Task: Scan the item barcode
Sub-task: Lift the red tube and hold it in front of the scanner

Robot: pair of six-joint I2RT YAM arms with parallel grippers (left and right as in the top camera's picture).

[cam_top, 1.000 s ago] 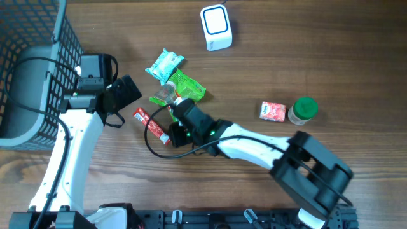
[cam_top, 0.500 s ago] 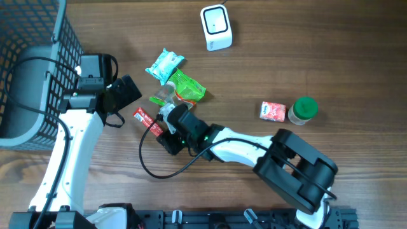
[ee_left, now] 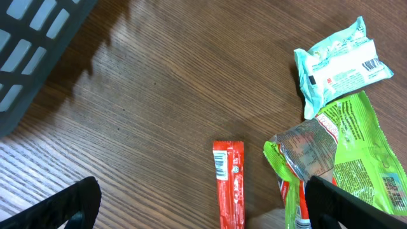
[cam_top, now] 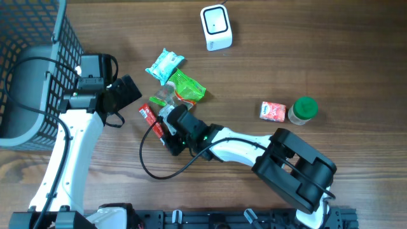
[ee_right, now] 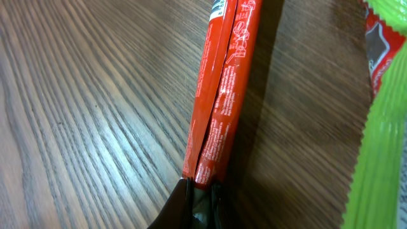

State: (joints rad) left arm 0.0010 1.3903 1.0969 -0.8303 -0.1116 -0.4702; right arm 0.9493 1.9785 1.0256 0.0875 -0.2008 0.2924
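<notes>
Jaws of the right gripper (ee_right: pixel 201 191) pinch the near end of the red stick packet (ee_right: pixel 224 95). Its long axis runs straight ahead of them.

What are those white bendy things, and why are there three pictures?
They are two robot arms with pinching grippers. One picture looks down from above the wooden table; the other two come from little cameras on each wrist. The right gripper is shut on a red stick packet, pinching its end. The left gripper is open and holds nothing. Also lying there: a mint-green packet, a bright green packet, a small red box, a green-lidded jar, a white scanner and a dark basket.
</notes>
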